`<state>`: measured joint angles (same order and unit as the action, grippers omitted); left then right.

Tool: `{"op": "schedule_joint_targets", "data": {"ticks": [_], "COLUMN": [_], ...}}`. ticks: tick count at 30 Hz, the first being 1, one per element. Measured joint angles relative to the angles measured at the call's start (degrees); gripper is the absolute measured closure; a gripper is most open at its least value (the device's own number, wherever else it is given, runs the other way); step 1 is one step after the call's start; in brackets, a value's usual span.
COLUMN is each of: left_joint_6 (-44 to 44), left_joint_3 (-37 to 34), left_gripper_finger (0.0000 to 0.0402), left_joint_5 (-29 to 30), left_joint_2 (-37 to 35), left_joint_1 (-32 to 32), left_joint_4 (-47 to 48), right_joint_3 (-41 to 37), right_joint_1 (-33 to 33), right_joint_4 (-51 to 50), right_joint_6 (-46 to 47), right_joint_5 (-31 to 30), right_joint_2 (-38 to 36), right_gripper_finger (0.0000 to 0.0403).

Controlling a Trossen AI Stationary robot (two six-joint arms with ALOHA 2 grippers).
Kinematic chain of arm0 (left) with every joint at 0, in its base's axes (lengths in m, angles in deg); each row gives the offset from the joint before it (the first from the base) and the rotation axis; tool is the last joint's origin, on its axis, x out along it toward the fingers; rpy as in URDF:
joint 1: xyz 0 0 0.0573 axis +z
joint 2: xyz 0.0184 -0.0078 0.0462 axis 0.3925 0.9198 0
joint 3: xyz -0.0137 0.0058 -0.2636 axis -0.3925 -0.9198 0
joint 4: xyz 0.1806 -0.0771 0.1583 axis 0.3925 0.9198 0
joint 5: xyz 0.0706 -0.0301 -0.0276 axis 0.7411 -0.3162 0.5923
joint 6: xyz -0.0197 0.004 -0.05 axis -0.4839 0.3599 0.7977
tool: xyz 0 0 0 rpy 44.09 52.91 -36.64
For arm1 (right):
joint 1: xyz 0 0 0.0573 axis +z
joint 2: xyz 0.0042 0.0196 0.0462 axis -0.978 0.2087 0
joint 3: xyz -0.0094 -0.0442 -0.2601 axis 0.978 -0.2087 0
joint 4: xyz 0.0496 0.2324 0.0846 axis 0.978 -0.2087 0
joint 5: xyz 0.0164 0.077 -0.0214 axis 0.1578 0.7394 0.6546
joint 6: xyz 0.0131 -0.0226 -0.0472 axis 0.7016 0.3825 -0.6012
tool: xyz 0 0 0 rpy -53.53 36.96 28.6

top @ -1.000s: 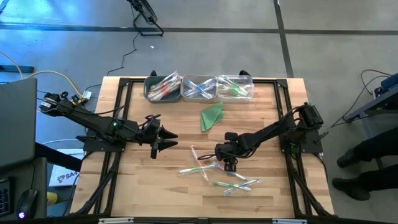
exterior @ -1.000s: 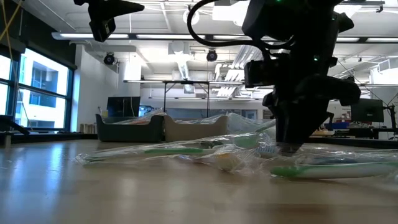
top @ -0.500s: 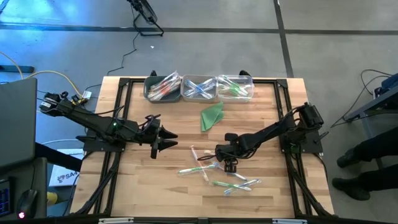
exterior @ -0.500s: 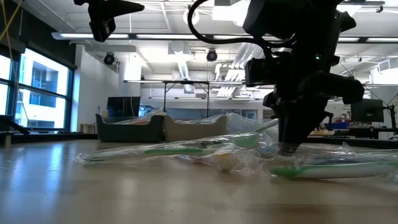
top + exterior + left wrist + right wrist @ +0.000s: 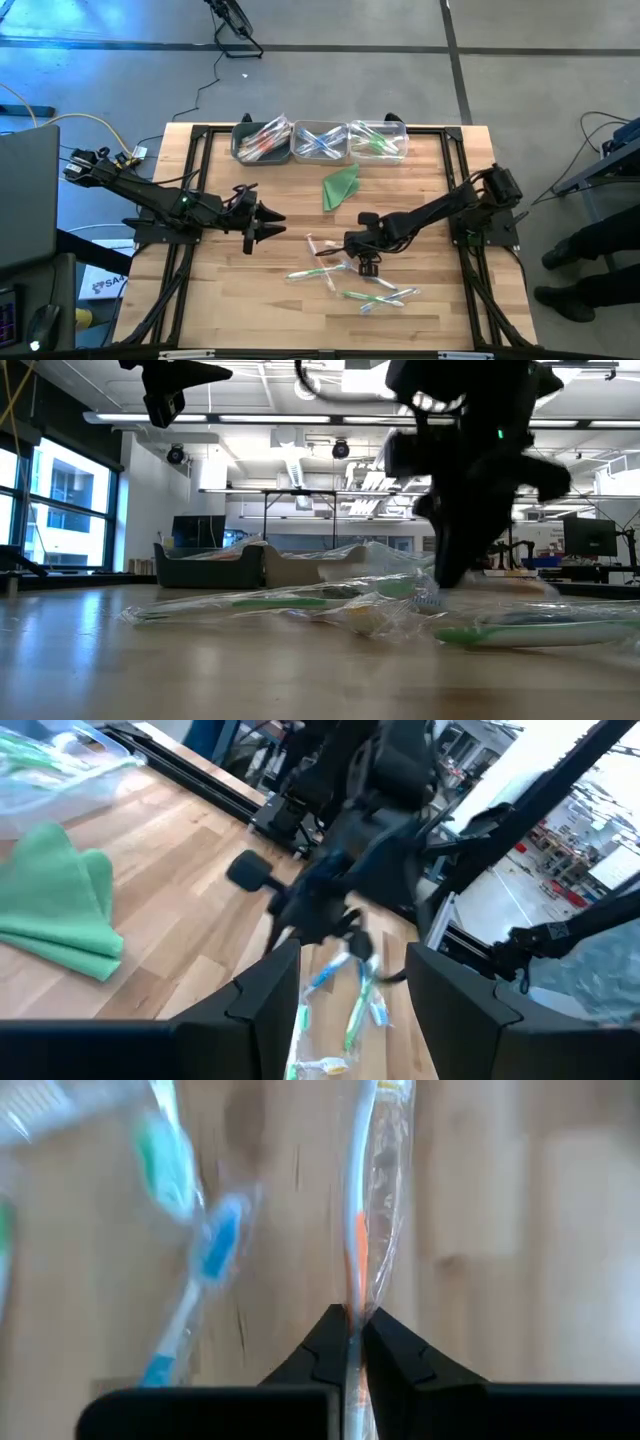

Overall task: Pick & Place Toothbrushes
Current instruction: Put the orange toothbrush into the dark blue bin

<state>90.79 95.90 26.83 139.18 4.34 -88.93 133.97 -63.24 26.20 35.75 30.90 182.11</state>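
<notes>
Right gripper (image 5: 352, 1342): pinched tight on a thin white toothbrush with an orange stripe, in a clear wrapper (image 5: 362, 1190).
Where it is: among the loose wrapped toothbrushes (image 5: 345, 280) on the wooden surface (image 5: 260, 300).
Left gripper (image 5: 268, 222): held part open, empty, waiting above the surface.
What could go wrong: the slippery wrapper could slide out, or the blue toothbrush (image 5: 205, 1270) lying close could be dragged along.
Room: bare wood lies all around; the three bins (image 5: 320, 141) are at the far edge, past the folded green cloth (image 5: 341, 186).
</notes>
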Motion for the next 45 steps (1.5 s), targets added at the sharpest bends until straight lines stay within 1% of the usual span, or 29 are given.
{"op": "schedule_joint_targets", "data": {"ticks": [7,13,16,18,21,24,27,33,36,40,42,45], "left_joint_6": [-4.34,-7.17,-9.92,-11.75,-12.26,-14.39,-15.47,-18.47,-20.08,-21.03,-21.03,-21.08], "left_joint_3": [0.0,0.0,-0.02,-0.06,-0.02,0.0,-0.09,-0.02,-0.02,-0.02,-0.02,-0.02], "left_gripper_finger": [0.0222,0.0222,0.0222,0.0222,0.0222,0.0222,0.0222,0.0222,0.0222,0.0222,0.0222,0.0222], "left_joint_5": [5.88,11.83,12.98,12.83,11.83,8.5,2.78,-8.82,-15.01,-21.87,-23.88,-26.23], "left_joint_2": [-0.19,-0.37,-0.96,-1.88,-3.58,-5.25,-6.81,-7.81,-7.79,-7.54,-7.49,-7.51], "left_joint_1": [0.04,0.07,0.2,1.24,3.95,7.9,12.41,21.18,25.65,31.93,34.94,38.85], "left_joint_4": [-0.02,0.01,-0.22,0.22,0.56,1.31,2.21,2.56,2.61,2.57,2.56,0.87], "right_joint_3": [0.29,0.41,0.4,0.48,0.39,0.44,0.44,0.44,0.44,0.44,0.44,0.44], "right_joint_1": [-2.68,-5.19,-5.99,-6.49,-6.66,-6.58,-6.6,-6.6,-6.6,-6.6,-6.6,-7.29], "right_joint_4": [-0.13,2.58,4.47,7.35,10.37,15.1,19.44,27.1,31.5,35.26,36.43,38.54], "right_joint_6": [0.17,1.4,3.33,4.41,5.37,5.44,5.49,7.03,7.03,7.01,6.63,4.45], "right_joint_5": [-2.89,-5.67,-7.04,-7.7,-9.94,-12.57,-14.84,-24.85,-28.46,-31.38,-32.54,-32.4], "right_joint_2": [-6.74,-12.33,-14.87,-16.01,-16.84,-17.02,-17.0,-17.0,-17.0,-17.0,-17.0,-17.0], "right_gripper_finger": [0.0392,0.0392,0.0392,0.0392,0.0392,0.0392,0.0392,0.0392,0.0392,0.0392,0.0392,0.0392]}}
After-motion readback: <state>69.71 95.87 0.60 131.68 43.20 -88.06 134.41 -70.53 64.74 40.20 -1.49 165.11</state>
